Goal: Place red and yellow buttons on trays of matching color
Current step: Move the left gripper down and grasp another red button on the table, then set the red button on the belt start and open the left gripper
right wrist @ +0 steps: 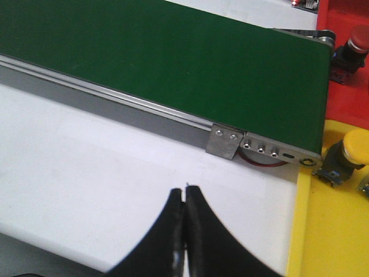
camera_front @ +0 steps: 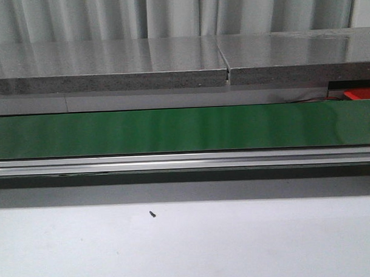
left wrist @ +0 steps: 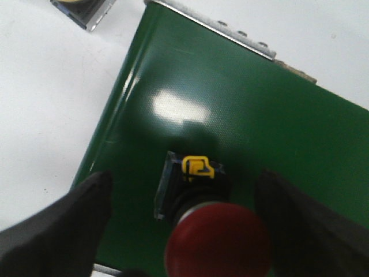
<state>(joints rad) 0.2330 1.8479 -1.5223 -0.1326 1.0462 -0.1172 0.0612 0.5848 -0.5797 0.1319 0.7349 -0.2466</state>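
Note:
In the left wrist view a red button [left wrist: 219,242] with a black body and a yellow clip lies on the green belt [left wrist: 219,98]. My left gripper [left wrist: 184,176] is open, one finger on each side of the button and neither touching it. In the right wrist view my right gripper [right wrist: 185,190] is shut on nothing over the white table. Beyond the belt's end a yellow button [right wrist: 351,151] sits on the yellow tray [right wrist: 328,236], and a second red button [right wrist: 357,40] sits on the red tray [right wrist: 349,98]. Neither gripper shows in the front view.
The green conveyor belt [camera_front: 184,129] runs across the table with an aluminium rail [camera_front: 186,161] along its near side and a grey shelf [camera_front: 109,65] behind. Another button [left wrist: 86,8] lies on the white table beside the belt. A small dark speck [camera_front: 152,214] lies on the table.

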